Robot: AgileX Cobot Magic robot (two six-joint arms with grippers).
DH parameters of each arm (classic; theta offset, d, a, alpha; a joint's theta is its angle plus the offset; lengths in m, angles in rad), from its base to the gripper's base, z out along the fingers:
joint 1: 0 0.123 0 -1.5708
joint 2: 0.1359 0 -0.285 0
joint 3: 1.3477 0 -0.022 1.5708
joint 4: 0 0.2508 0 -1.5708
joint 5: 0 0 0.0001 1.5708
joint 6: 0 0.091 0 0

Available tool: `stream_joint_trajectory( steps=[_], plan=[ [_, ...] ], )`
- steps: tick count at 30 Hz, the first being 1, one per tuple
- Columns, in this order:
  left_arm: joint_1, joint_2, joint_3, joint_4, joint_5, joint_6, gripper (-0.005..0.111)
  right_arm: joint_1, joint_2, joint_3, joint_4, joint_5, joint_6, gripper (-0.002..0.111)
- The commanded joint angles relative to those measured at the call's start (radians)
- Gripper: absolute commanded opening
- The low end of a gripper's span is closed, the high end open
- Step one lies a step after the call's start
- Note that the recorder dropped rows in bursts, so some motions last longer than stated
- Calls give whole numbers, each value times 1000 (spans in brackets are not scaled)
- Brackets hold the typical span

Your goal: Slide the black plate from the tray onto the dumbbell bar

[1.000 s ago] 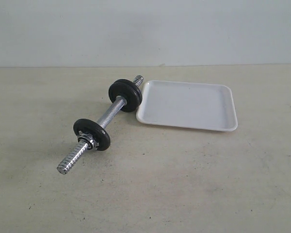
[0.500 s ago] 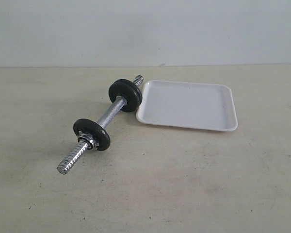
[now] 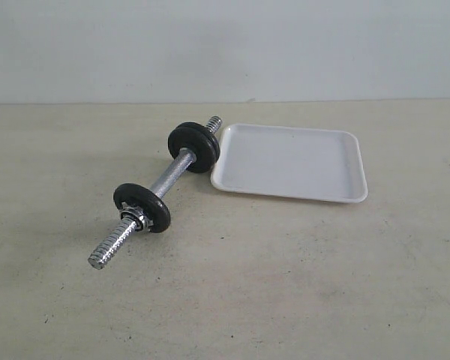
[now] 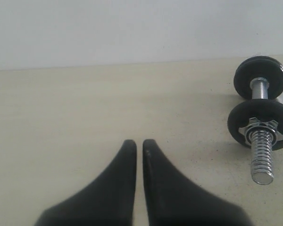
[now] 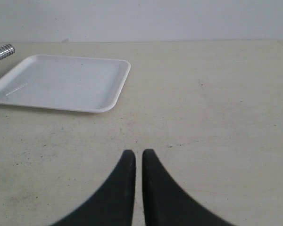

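Observation:
The dumbbell bar (image 3: 169,177) lies slantwise on the table, left of the white tray (image 3: 292,161). One black disc (image 3: 142,208) sits near its near end behind a chrome nut (image 3: 135,219). A thicker black disc stack (image 3: 194,147) sits near the far end, beside the tray's corner. The tray holds nothing, and the black plate is out of view as a separate loose piece. My left gripper (image 4: 139,142) is shut and empty over bare table, with the bar (image 4: 260,89) off to one side. My right gripper (image 5: 138,152) is shut and empty, short of the tray (image 5: 61,82).
A pale wall rises behind the beige table (image 3: 285,285). The bar's threaded tip (image 5: 2,52) pokes out past the tray's far corner in the right wrist view. Neither arm shows in the exterior view.

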Motion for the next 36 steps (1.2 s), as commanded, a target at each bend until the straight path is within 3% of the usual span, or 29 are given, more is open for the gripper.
stream_joint_trajectory(
  steps=[1, 36],
  plan=[
    [45, -3, 3, 5, -8, 5, 4, -2, -4, 0, -10, -4, 1, 4],
    [65, -3, 3, 5, -8, 5, 4, -2, -4, 0, 1, -22, 1, 4]
  ],
)
